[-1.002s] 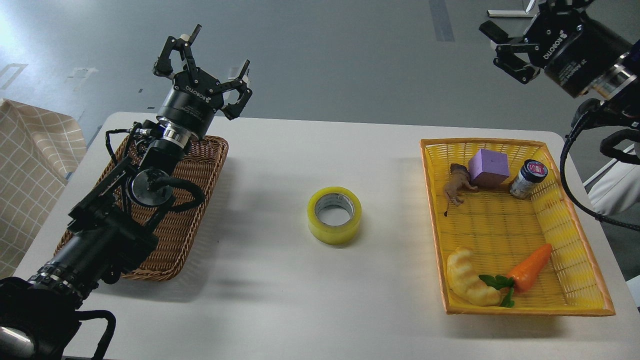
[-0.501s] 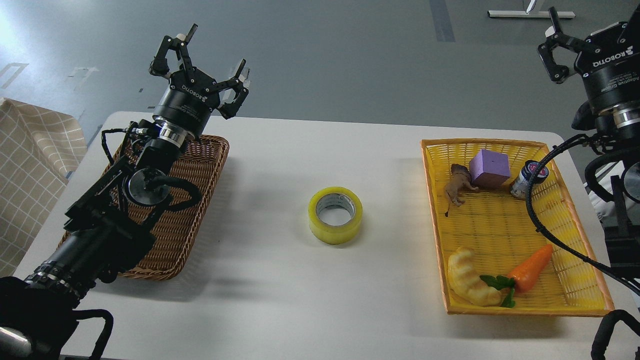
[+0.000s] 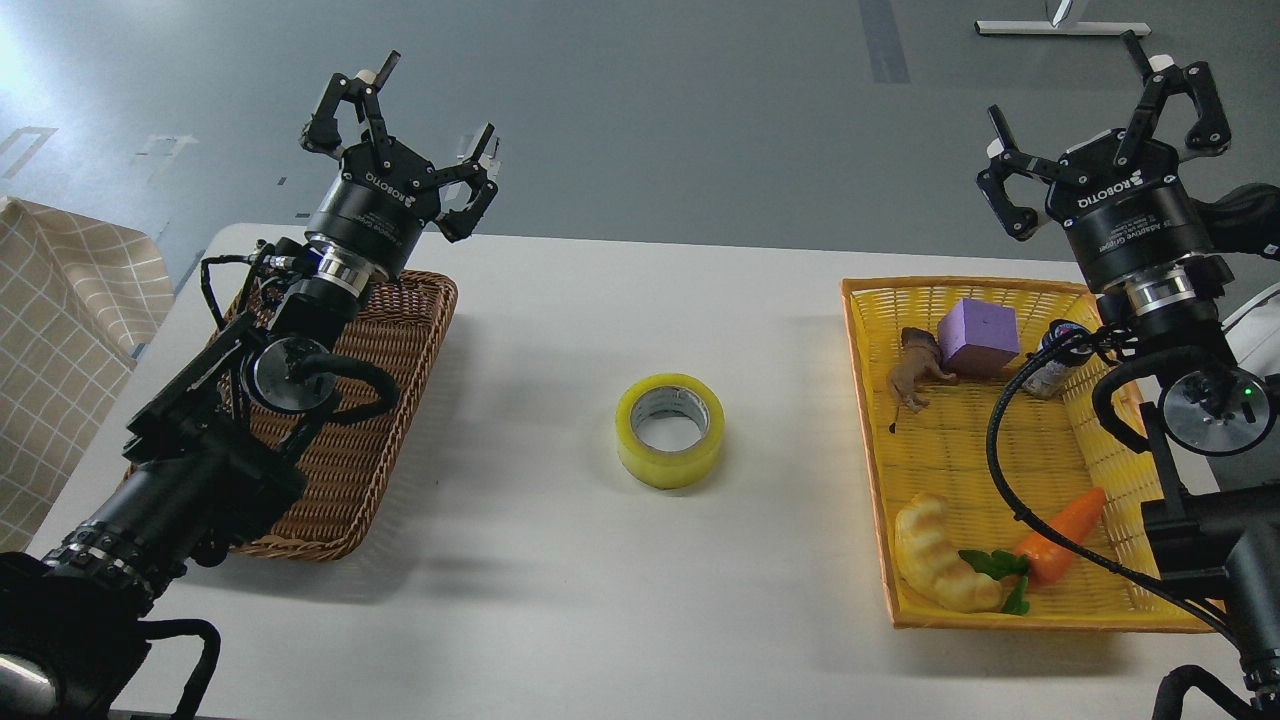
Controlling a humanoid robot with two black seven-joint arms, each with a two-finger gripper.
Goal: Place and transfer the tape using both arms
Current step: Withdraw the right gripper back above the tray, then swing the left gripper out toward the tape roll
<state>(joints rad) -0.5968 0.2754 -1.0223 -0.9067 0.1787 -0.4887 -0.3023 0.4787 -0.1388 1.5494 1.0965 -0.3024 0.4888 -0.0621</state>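
So the biggest thing here is the white table (image 3: pixel 560 610), smooth and matte, sitting in a room with a plain grey floor (image 3: pixel 640 110) that has some tape marks on it. A beige checked cloth (image 3: pixel 60 330) hangs off at the left edge.

On the table's left is a brown wicker basket (image 3: pixel 400 330), with the left arm stretched over it. On the right is a yellow basket (image 3: pixel 870 440) holding a purple block (image 3: pixel 978 337), a little toy animal (image 3: pixel 915 375), a jar (image 3: pixel 1050 372) half hidden behind cable, a croissant toy (image 3: pixel 935 555) and a toy carrot (image 3: pixel 1062 535).

The left gripper (image 3: pixel 400 130) is up above the far end of the wicker basket, fingers spread wide, holding nothing. The right gripper (image 3: pixel 1100 120) is up over the far right corner, also splayed wide and empty.

The tape (image 3: pixel 670 430) lies flat in the middle of the table, hole facing up, well apart from both baskets and both grippers.

My guess on handling: it looks light and rigid thanks to the grey-white core, so it shouldn't squash. The glossy outer wrap looks slippery though, and on that smooth tabletop it could skate away if nudged. I'd come straight down and pinch across the outer wall, or put one finger in the core and one outside. For the handoff, leaving part of the ring free for the other gripper seems smart.
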